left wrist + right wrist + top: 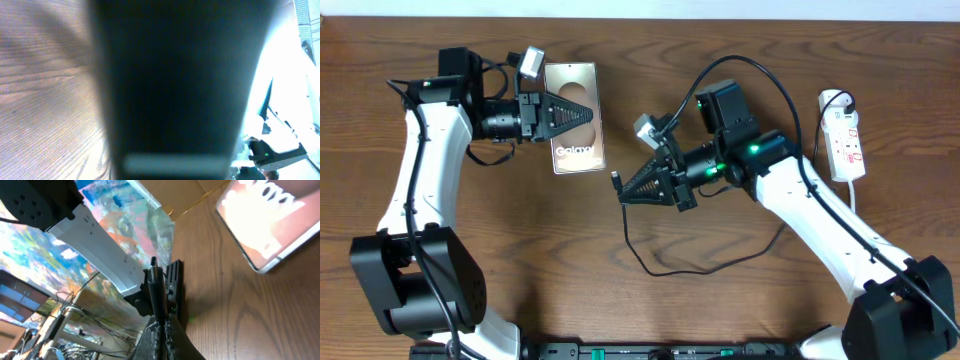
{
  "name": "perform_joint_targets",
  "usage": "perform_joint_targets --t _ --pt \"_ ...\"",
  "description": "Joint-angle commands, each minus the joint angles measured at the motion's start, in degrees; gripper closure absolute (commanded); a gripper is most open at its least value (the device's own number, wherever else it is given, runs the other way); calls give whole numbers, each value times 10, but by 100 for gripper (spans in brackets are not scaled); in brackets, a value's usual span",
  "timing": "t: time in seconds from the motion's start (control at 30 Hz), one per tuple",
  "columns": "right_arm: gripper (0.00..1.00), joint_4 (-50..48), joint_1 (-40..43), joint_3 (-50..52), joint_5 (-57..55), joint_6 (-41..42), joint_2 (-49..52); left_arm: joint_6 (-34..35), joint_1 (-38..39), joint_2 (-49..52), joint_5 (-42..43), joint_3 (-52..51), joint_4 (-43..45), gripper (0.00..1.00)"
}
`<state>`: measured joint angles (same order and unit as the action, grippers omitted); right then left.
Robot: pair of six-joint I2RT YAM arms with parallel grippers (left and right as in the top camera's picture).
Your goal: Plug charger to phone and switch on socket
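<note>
Left gripper (pixel 586 116) over phone (pixel 575 150), upper centre: grip cannot be told | right gripper (pixel 625 191), mid-frame: clenched on charger (pixel 155 282) tip

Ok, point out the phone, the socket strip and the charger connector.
phone (pixel 576 152): overhead, Galaxy lettering.
socket strip (pixel 847 142): overhead, white body.
charger connector (pixel 155 282): right wrist, black shaft.

Blind spots in your three views
Your left wrist camera is nearly filled by a dark, blurred mass, too close to identify. Overhead, the left gripper (pixel 585 113) covers part of the flat bronze-grey phone (pixel 576 155), which the right wrist view crops and washes out. The narrow white power strip (pixel 845 140) has a switch too small to read, as is the tip of the thin black charger cable (pixel 617 181).
</note>
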<state>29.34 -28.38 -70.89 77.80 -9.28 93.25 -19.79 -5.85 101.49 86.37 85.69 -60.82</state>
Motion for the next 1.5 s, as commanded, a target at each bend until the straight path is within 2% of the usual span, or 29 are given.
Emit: perform_joint_targets --t 0.0,0.13,0.2,0.27,0.43,0.53,0.6,0.83,1.07,1.17,1.27,1.37,1.47 --pt "99 -14 -23 -1 -17 38 9 -18 17 -20 37 3 5 93" --pt "99 -42 -49 1 -52 78 29 -18 17 -20 37 3 7 93" --pt "99 -92 -63 16 -78 102 35 -9 12 -20 37 3 7 93" --pt "99 -170 -70 42 -119 176 34 0 5 -20 37 3 7 92" --pt "99 -475 -77 151 -165 386 34 26 -19 -20 37 3 7 93" --pt "99 -655 -73 217 -167 474 34 28 -31 -19 37 3 7 93" --pt "99 -726 -72 238 -168 508 34 28 -31 -19 37 3 7 93" --pt "99 -763 -93 242 -167 528 34 28 -28 -19 37 3 7 93" --pt "99 -767 -99 242 -213 560 35 58 -28 -19 37 3 7 92" --pt "99 -738 -99 242 -212 562 35 121 -28 -19 37 3 15 93" --pt "99 -702 -90 242 -189 562 35 150 -28 -19 36 3 32 93" --pt "99 -711 -78 242 -128 567 34 150 -23 -19 36 3 49 92" --pt "99 -724 -58 242 -74 581 32 163 -6 -19 36 3 108 92"
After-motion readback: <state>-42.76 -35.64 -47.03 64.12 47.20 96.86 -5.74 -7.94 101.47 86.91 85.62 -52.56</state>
